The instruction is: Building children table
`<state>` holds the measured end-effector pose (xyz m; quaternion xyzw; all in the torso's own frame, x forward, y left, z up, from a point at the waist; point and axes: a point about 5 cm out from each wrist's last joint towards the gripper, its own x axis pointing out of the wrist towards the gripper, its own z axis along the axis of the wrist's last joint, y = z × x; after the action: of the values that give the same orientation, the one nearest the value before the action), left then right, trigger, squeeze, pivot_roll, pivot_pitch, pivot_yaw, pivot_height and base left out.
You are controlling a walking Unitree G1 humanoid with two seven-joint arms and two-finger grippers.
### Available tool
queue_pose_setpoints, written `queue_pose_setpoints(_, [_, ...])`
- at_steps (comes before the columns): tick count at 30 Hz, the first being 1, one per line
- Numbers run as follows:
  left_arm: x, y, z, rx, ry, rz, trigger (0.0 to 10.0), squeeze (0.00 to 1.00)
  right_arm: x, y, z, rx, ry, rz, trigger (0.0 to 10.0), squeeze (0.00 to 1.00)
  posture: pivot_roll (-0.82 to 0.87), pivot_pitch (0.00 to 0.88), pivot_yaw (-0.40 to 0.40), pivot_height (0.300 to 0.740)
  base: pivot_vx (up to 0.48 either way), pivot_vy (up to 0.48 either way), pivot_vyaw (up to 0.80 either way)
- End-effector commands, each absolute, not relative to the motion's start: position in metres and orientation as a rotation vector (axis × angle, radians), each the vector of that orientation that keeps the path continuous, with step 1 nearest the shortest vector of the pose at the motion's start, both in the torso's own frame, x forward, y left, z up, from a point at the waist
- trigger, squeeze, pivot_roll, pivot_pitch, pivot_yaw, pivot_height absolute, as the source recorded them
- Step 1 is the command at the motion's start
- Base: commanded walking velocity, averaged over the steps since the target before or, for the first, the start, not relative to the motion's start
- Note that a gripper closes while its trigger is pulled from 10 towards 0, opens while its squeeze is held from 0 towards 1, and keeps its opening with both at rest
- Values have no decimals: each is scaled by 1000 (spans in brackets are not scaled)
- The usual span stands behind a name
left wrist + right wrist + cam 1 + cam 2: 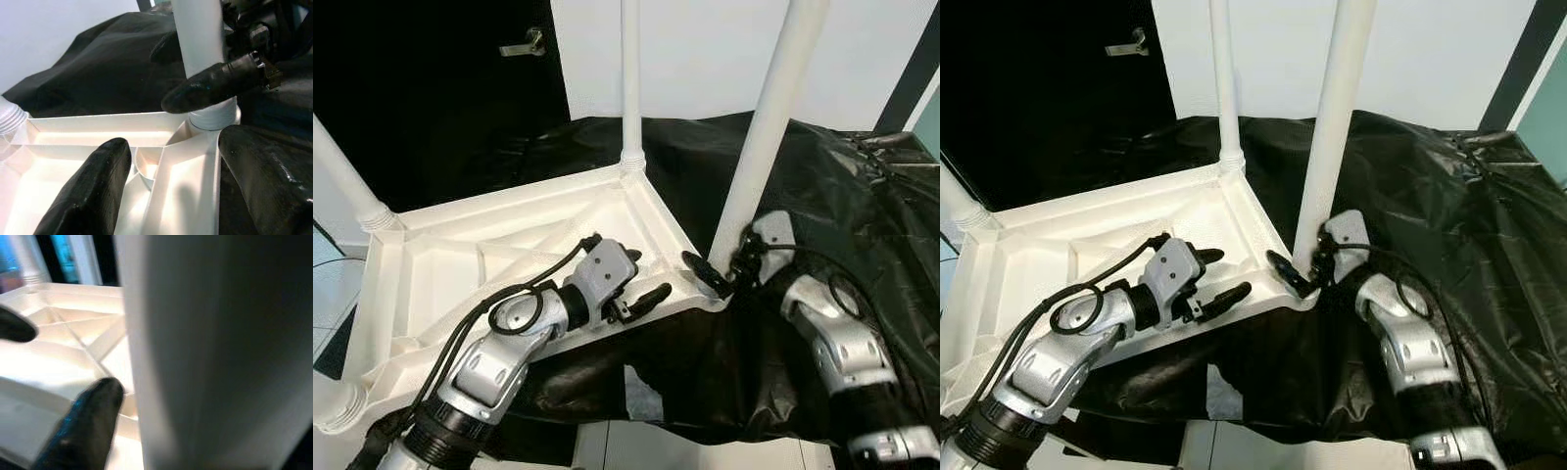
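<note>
A white plastic table top point(509, 245) lies upside down, ribs up. Four legs stand in its corners: a far one point(630, 78), one on the left point(347, 181), a near-left one and the near-right leg point(769, 127). My right gripper point(729, 269) is around the base of that near-right leg, with one black finger point(215, 83) lying across it. My left gripper point(646, 276) hovers open over the table's near-right rim point(181, 181). Its two fingers straddle the rim wall, a short way from the leg's socket point(212, 117).
A crumpled black sheet point(862, 196) covers the surface under and to the right of the table. A dark door with a metal handle point(524, 44) and a white wall stand behind. Light tiled floor point(607, 446) shows at the near edge.
</note>
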<state>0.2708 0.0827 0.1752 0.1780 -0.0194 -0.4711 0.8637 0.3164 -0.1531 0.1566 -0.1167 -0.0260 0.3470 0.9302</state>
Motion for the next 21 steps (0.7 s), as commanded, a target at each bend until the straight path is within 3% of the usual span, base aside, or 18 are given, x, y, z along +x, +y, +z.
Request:
queue_pose_setpoints(1, [270,85,175,396,-30,-1047,10000,0,316,-152,150,-259,-24,758,0,0,58,0,32,740,0,0,0])
queue_pose_setpoints(13, [267,86,174,392,-25,-1043,10000,0,315,-156,142,-231,3,719,0,0,55,0,30,740,0,0,0])
queue_pose_setpoints(14, [267,86,174,392,-25,-1044,10000,0,314,-157,140,-231,7,705,8118,0,55,0,30,740,0,0,0])
queue_pose_setpoints(16, [267,86,174,392,-25,-1044,10000,0,314,-157,140,-231,7,705,8118,0,55,0,30,740,0,0,0])
queue_pose_setpoints(17, [267,85,173,392,-24,-1046,10000,0,314,-156,139,-219,6,667,10000,0,52,0,29,740,0,0,0])
queue_pose_setpoints(21, [266,84,172,389,-21,-1054,10000,0,313,-152,137,-194,5,529,10000,0,49,0,30,740,0,0,0])
